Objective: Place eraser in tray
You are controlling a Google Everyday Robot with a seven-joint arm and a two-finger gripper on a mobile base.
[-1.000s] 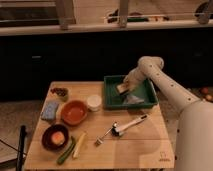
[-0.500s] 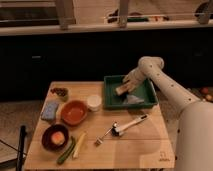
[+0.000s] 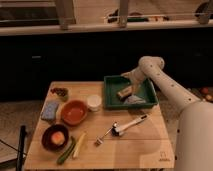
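Note:
A green tray (image 3: 112, 97) stands at the back right of the wooden table (image 3: 135, 145). My gripper (image 3: 128, 86) reaches down into the tray from the right on the white arm (image 3: 165, 82). A tan block, the eraser (image 3: 124, 92), lies inside the tray right under the gripper. A pale crumpled item (image 3: 134, 100) lies in the tray just in front of it.
On the table are a white cup (image 3: 93, 102), an orange bowl (image 3: 74, 112), a dark bowl with an orange fruit (image 3: 55, 137), a blue sponge (image 3: 50, 110), a small bowl of berries (image 3: 59, 92), green and yellow sticks (image 3: 71, 147), and a white brush (image 3: 125, 126).
The gripper has stayed in the tray, shifting only slightly. It has let go of the eraser, which now lies in the tray. Nothing else on the table has moved.

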